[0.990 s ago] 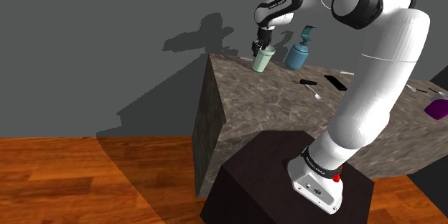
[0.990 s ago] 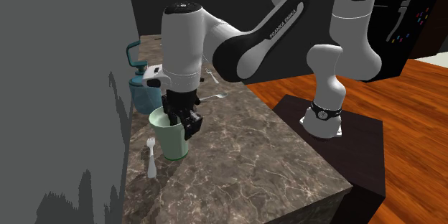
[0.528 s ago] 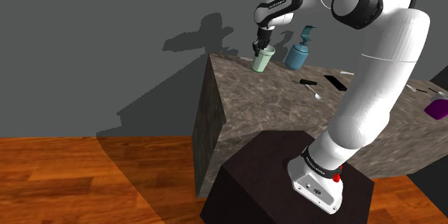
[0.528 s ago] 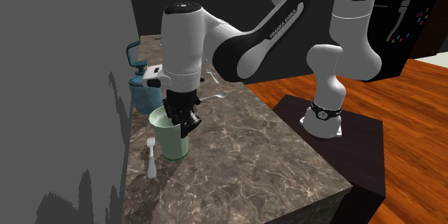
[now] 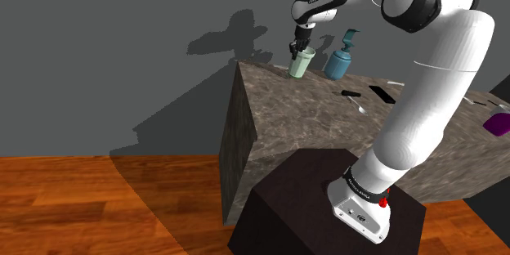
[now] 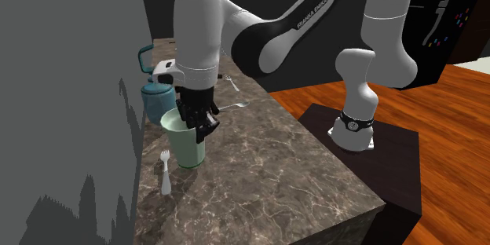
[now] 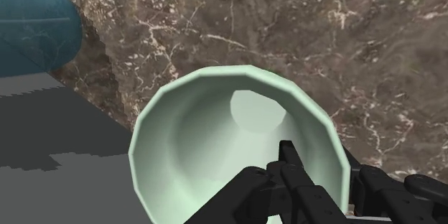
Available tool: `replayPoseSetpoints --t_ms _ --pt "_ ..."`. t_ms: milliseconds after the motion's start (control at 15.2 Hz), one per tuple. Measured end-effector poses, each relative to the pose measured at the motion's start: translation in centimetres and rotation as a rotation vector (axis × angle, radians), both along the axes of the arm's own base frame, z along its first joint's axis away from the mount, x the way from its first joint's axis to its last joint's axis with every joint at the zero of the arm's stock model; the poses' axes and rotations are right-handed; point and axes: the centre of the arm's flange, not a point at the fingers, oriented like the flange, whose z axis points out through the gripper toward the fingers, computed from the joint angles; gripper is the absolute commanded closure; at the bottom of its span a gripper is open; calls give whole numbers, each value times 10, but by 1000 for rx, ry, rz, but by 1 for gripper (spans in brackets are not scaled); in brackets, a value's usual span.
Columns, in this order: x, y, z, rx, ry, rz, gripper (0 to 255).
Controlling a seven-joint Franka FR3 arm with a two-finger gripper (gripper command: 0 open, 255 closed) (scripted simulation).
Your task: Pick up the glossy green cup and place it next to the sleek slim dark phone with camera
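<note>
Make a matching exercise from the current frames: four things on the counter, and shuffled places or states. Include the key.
Things:
1. pale green cup
2. teal jug
3. white fork
4. dark phone

Places or states:
A. lies flat on the counter, well apart from the cup, toward the shoulder view's right
B. rim clasped by the gripper, one finger inside
C. lies close by the cup's base, on the grey wall's side
D. stands upright just beyond the cup, by the wall

Pairs: 1-B, 2-D, 3-C, 4-A
</note>
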Motion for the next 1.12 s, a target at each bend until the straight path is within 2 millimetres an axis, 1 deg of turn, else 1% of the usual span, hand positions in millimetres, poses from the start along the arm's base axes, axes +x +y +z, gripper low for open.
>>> replayPoseSetpoints --t_ms 1122 --pt "0 1 89 0 0 0 255"
